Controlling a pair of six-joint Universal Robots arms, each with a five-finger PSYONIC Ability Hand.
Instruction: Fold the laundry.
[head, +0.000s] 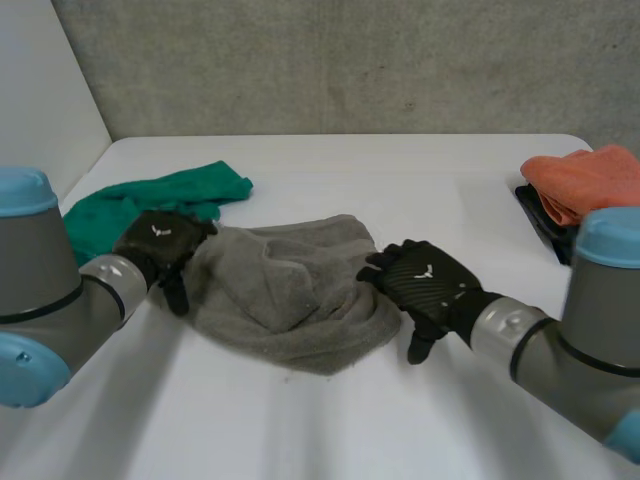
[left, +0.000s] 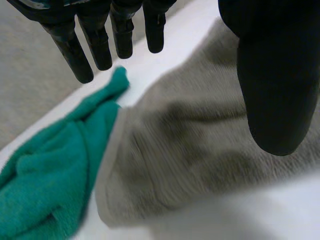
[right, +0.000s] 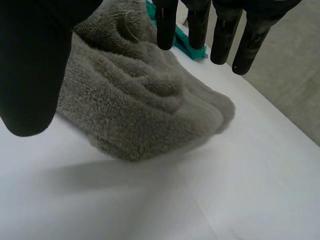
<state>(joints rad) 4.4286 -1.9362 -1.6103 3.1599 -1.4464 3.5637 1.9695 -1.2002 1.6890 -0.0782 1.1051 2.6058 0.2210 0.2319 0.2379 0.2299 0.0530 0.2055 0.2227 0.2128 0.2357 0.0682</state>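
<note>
A grey towel (head: 285, 290) lies crumpled in a heap at the middle of the white table (head: 400, 180). My left hand (head: 160, 245) is at its left edge, fingers straight and spread above the cloth, holding nothing. In the left wrist view the grey towel (left: 200, 155) lies under the fingers (left: 102, 42) and thumb (left: 275, 85). My right hand (head: 425, 280) hovers at the heap's right edge, open too. Seen from the right wrist, the grey towel (right: 140, 105) bunches below the straight fingers (right: 222, 35).
A green towel (head: 150, 200) lies crumpled at the back left, touching the grey one; in the left wrist view the green towel (left: 55, 165) is beside it. A folded orange cloth (head: 585, 180) rests on a dark item (head: 545, 225) at the right edge.
</note>
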